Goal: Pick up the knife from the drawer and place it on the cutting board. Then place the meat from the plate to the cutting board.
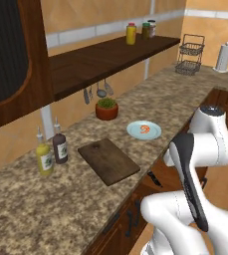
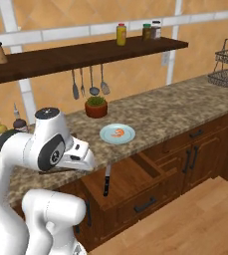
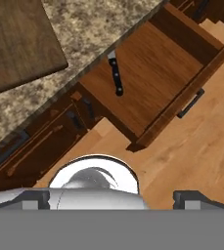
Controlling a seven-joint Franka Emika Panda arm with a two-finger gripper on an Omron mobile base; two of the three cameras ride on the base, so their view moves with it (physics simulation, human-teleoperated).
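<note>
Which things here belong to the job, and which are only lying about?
Job: knife, drawer, cutting board, meat, plate.
Lying about: plant pot, two bottles, wire basket, paper roll.

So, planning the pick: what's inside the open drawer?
Only the knife lies in the drawer, handle outward. Its blade tip runs under the counter edge, hidden there.

A rendered home kitchen: granite counter (image 1: 195, 94), dark wooden cabinets (image 2: 195, 149), tiled wall, shelf (image 2: 85, 54) with spice jars, hanging utensils (image 2: 90, 82), a potted herb (image 2: 96, 106)
</note>
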